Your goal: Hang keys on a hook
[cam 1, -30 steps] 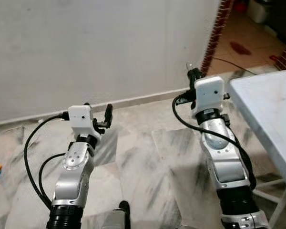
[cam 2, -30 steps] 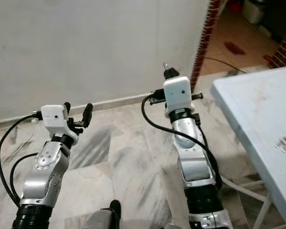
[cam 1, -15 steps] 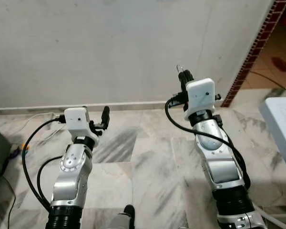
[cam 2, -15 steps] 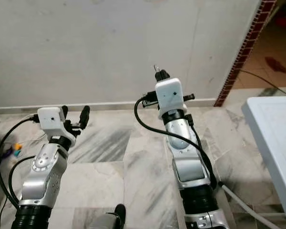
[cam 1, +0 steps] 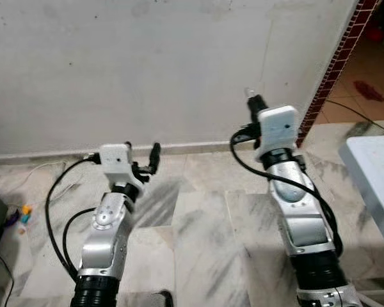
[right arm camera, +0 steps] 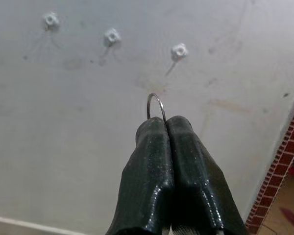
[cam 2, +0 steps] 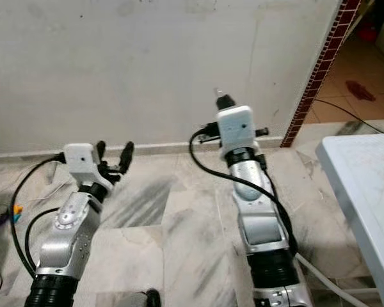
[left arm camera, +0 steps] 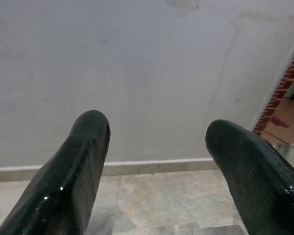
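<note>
My right gripper (right arm camera: pixel 165 121) is raised toward the plain white wall and is shut on a thin metal key ring (right arm camera: pixel 156 105), whose loop sticks out beyond the fingertips. The keys themselves are hidden. In the right wrist view, three small white hooks (right arm camera: pixel 111 35) sit in a row on the wall above the ring, the nearest one (right arm camera: pixel 179 50) up and to the side of it, apart from it. In the head view the same gripper (cam 1: pixel 253 102) points at the wall. My left gripper (cam 2: pixel 114 152) is lower, held over the floor, open and empty.
A white table (cam 2: pixel 365 185) juts in at the right. A red brick pillar edge (cam 1: pixel 336 64) borders a doorway to a tiled room. Marble floor lies below, with a cable and small toys (cam 1: pixel 24 213) by a dark object at the far left.
The camera has swung toward the wall, so the table has slid to the right edge. Both arms hold about the same pose, and the right gripper stays shut on the ring.
</note>
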{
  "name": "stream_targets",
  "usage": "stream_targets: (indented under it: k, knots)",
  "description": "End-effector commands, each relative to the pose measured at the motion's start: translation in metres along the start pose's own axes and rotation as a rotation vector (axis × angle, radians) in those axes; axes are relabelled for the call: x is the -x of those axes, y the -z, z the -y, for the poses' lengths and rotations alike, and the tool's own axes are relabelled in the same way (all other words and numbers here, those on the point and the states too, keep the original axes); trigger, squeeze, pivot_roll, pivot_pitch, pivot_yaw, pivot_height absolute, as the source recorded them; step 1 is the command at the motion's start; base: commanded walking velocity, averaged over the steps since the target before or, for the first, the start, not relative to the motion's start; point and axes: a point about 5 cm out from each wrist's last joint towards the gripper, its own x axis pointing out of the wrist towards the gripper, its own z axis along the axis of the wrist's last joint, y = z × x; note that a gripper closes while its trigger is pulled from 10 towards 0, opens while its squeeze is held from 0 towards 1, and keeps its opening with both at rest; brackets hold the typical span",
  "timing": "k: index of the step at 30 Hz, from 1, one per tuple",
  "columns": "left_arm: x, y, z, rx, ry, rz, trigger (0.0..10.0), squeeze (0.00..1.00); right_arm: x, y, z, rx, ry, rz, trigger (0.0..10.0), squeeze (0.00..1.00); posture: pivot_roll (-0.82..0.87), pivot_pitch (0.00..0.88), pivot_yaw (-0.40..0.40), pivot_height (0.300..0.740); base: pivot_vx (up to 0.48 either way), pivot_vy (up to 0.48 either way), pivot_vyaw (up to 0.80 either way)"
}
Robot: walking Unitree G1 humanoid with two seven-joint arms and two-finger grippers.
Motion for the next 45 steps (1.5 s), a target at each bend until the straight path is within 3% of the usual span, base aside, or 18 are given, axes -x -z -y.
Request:
stream_targets:
  k: [1,9,22,33,45]
  knots:
    - [-0.0003,0.0001,-0.0009,0.007,-0.004,0.0,10.0,0.0,-0.0001,-0.0039,-0.0004,0.001,-0.003,0.018,10.0,0.0,-0.03,0.148,0.036,0.74,0.371,0.0,-0.8]
    - [0.0006,0.0013,0.0008,0.004,0.005,-0.005,10.0,0.0,0.0004,-0.0041,-0.0001,0.005,0.0,0.019,10.0,0.0,-0.03,0.152,0.036,0.74,0.388,0.0,-0.61]
    - [0.001,0.0025,0.0015,0.005,-0.009,-0.007,10.0,0.0,0.0028,-0.0031,-0.002,0.03,-0.028,0.022,10.0,0.0,-0.02,0.156,0.03,0.74,0.286,0.0,0.0]
    - [0.0019,0.0007,-0.002,-0.007,-0.017,-0.001,10.0,0.0,0.0037,-0.0029,-0.0062,0.032,-0.044,0.026,10.0,0.0,-0.02,0.155,0.035,0.74,0.0,0.0,0.73]
    - [0.0017,-0.0005,-0.0003,-0.007,0.007,0.003,10.0,0.0,0.0022,-0.0044,-0.0078,0.044,-0.055,0.043,10.0,0.0,-0.01,0.151,0.036,0.74,0.186,0.0,0.0]
